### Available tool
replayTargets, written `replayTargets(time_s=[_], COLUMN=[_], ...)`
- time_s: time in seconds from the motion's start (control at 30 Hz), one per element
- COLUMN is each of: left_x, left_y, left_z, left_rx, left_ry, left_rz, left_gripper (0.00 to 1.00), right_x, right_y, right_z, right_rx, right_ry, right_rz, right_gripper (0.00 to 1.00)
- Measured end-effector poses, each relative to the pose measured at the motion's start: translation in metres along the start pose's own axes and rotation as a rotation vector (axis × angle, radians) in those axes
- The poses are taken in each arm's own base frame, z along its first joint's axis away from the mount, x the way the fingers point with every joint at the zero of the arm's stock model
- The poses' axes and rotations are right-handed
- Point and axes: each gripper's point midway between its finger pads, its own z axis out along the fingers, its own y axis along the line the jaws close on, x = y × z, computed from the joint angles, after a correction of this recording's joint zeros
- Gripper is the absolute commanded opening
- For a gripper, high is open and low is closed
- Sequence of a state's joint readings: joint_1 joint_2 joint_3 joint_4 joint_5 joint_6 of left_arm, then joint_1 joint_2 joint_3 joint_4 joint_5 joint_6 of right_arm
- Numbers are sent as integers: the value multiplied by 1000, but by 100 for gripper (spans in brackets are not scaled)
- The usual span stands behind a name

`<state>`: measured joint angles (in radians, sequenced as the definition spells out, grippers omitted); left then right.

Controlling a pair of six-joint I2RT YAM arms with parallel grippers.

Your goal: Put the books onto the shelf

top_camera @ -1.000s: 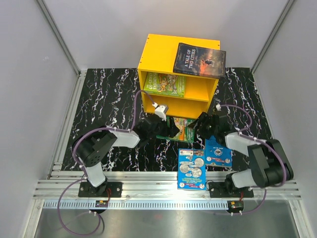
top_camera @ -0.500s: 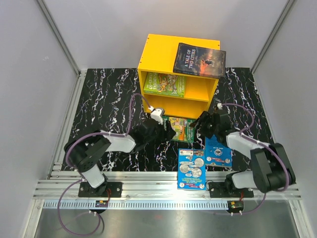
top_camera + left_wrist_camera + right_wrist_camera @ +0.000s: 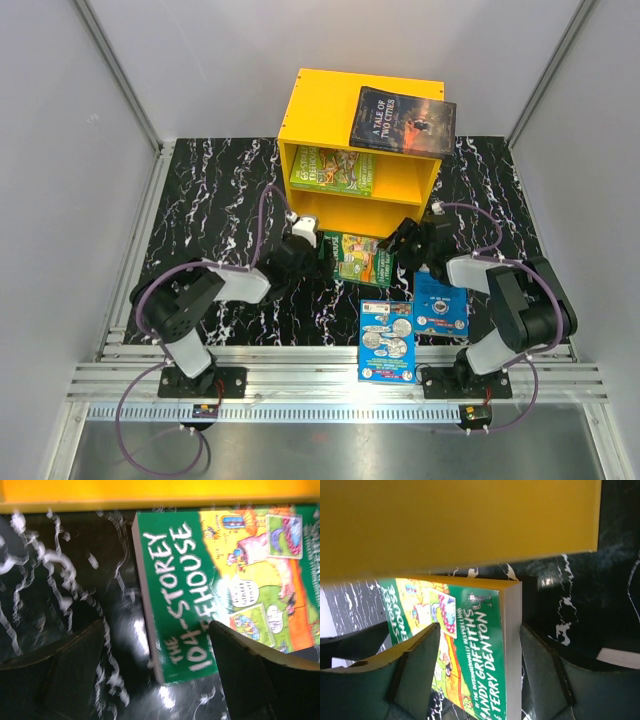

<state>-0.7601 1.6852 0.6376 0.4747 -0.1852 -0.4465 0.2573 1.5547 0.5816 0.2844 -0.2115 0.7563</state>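
The yellow shelf (image 3: 330, 110) stands at the back of the table. A dark book (image 3: 402, 120) lies on its top, and a green book (image 3: 332, 170) is in the upper compartment. Another green book (image 3: 365, 258) lies flat on the table just in front of the shelf. My left gripper (image 3: 325, 260) is open at its left edge; in the left wrist view (image 3: 156, 627) one finger (image 3: 75, 670) is over the table and the other over the cover (image 3: 225, 580). My right gripper (image 3: 402, 245) is open astride the book's right page edge (image 3: 512, 645). Two blue books (image 3: 387, 342) (image 3: 441, 305) lie nearer.
The table top (image 3: 220, 190) is black marble-patterned. The shelf's yellow front (image 3: 460, 525) fills the top of the right wrist view, close above the book. Grey walls close the workspace on three sides, and a metal rail (image 3: 300, 365) runs along the near edge.
The left gripper has moved left to the green book's left edge. The left jaws have spread wider. The book now lies slightly nearer the shelf.
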Motion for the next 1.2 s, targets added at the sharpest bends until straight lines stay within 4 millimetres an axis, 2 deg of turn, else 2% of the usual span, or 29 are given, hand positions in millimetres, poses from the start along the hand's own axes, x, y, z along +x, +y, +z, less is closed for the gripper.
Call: replayTargets(time_s=[0.07, 0.13, 0.23, 0.37, 0.6, 0.77, 0.93, 1.07, 1.2], left_x=[-4, -6, -8, -9, -11, -12, -14, -13, -4], left_y=[-6, -14, -20, -20, -21, -21, -21, -18, -12], left_z=[6, 12, 16, 16, 20, 22, 25, 22, -4], left_rx=[24, 61, 100, 119, 131, 134, 136, 136, 138], left_ry=[-10, -24, -38, -55, -75, -89, -107, -119, -104], left_rz=[-5, -9, -14, -21, -20, -15, -9, -11, -64], left_gripper=[89, 89, 89, 89, 88, 88, 88, 90, 99], right_x=[0, 1, 8, 14, 45, 52, 57, 61, 66], right_y=[2, 4, 1, 0, 20, 24, 24, 24, 35], right_z=[2, 4, 4, 0, -20, -23, -23, -23, -31], right_rx=[-14, -29, -36, -24, -2, 23, 37, 41, 4], right_ry=[1, 4, 22, 19, 65, 79, 85, 94, 103], right_rz=[2, 12, 27, 24, -43, -67, -80, -87, -104], right_gripper=[69, 59, 50, 47, 47, 44, 16, 0, 0])
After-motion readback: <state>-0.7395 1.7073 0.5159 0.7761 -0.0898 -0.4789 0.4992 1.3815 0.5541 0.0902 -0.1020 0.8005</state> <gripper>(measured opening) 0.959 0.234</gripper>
